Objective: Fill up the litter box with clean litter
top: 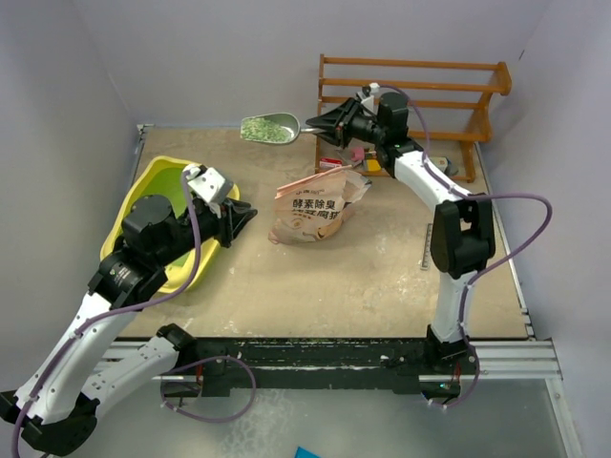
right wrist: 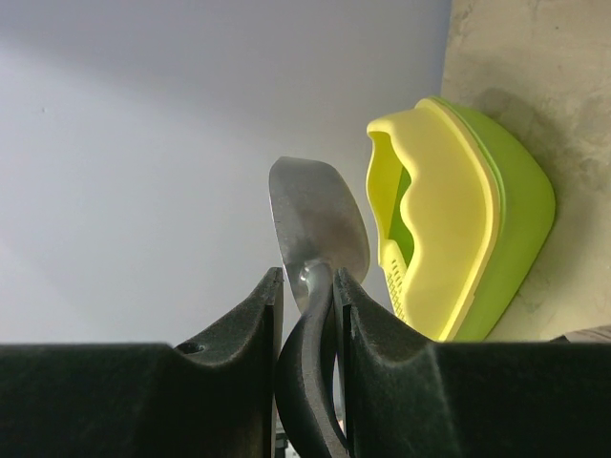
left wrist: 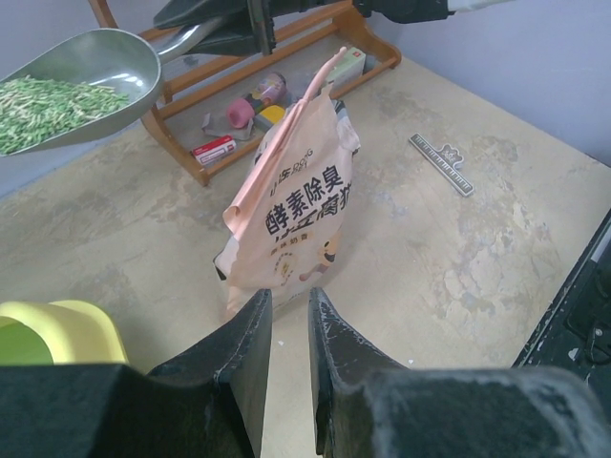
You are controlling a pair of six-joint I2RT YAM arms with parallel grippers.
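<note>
The yellow litter box [top: 158,166] stands at the table's left, partly under my left arm; it also shows in the right wrist view [right wrist: 449,219]. My right gripper [top: 320,122] is shut on the handle of a silver scoop [top: 271,127], held level in the air at the back, apart from the box. The scoop carries clean litter [left wrist: 46,103], pale green granules. My left gripper [left wrist: 289,298] hangs open by a narrow gap with nothing in it, just right of the box, pointing at the peach-pink bag [left wrist: 298,196].
The bag [top: 315,208] stands open-topped mid-table. A wooden rack [top: 420,100] with small items sits at the back right. A thin grey ruler-like strip [left wrist: 442,164] lies on the table to the right. Grey walls close off the left, back and right.
</note>
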